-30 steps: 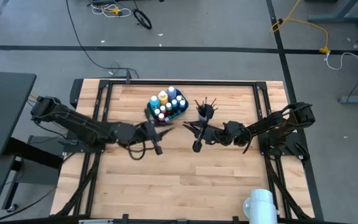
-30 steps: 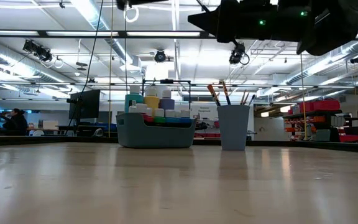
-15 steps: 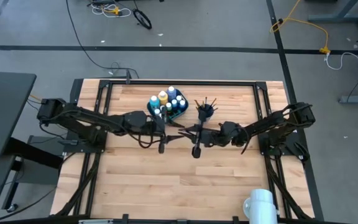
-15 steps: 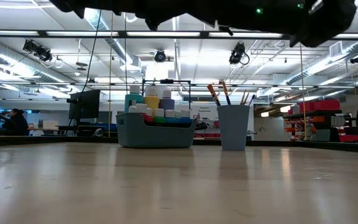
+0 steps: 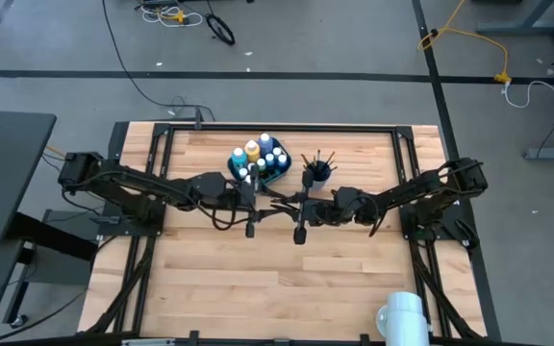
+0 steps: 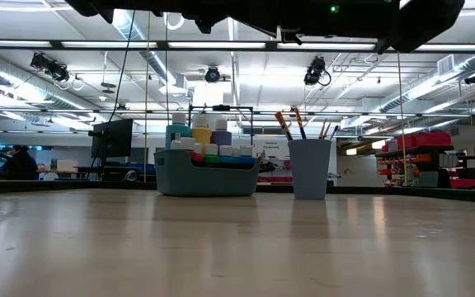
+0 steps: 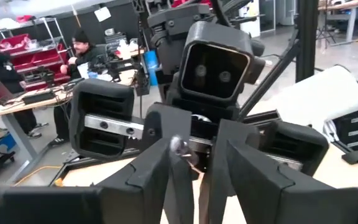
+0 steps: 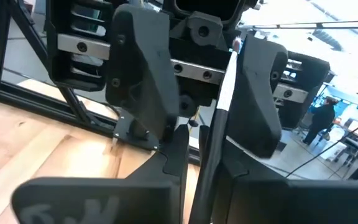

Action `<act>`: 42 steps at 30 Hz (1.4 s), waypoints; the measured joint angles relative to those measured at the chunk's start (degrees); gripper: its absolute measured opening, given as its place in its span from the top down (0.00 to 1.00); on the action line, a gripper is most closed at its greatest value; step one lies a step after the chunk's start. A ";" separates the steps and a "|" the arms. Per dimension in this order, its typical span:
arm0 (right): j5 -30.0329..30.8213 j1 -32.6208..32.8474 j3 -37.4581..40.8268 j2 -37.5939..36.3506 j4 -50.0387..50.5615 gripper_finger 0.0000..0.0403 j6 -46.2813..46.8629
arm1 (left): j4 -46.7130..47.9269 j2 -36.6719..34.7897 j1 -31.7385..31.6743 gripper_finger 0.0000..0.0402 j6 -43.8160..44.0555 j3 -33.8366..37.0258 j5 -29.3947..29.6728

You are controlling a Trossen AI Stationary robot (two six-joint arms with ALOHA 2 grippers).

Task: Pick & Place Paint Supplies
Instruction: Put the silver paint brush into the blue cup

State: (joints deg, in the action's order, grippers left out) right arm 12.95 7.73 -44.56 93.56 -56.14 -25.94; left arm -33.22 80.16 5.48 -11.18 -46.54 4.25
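Wooden table (image 5: 354, 279), just before blue cup (image 5: 317, 173) — clenched paintbrush (image 8: 219, 106) in right gripper (image 5: 294, 203), pointed lengthwise between left gripper's (image 5: 264, 203) spread fingers.

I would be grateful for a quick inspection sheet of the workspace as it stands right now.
Surface: wooden table, bare at the front.
Job's things: paint bottles in the teal bin; brushes in the blue cup; one paintbrush held between the arms.
Clutter: white mug at the table's edge.
Grippers: right gripper shut on the paintbrush; left gripper facing it, open around the brush.
Cables: black cable and yellow cable on the floor.
Surroundings: open workshop; seated person behind.
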 joint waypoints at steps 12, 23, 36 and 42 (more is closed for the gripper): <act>-0.70 0.11 0.00 0.00 1.05 0.89 -0.30 | -0.87 0.00 1.04 0.93 -2.21 0.00 -0.50; 12.97 3.60 0.07 -3.98 8.03 0.72 1.29 | 2.38 -0.07 1.07 0.93 -2.94 -0.07 3.23; 17.51 5.57 -0.02 -6.32 13.04 0.65 1.06 | 3.55 -0.39 1.08 0.93 -5.40 0.00 8.87; 19.20 5.57 -0.02 -6.32 13.63 0.65 -0.03 | 3.25 -1.38 1.07 0.95 -5.88 0.04 10.84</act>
State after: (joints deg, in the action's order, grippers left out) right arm 32.15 13.30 -44.58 87.24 -42.51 -25.98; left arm -29.96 78.78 6.55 -17.07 -46.50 15.09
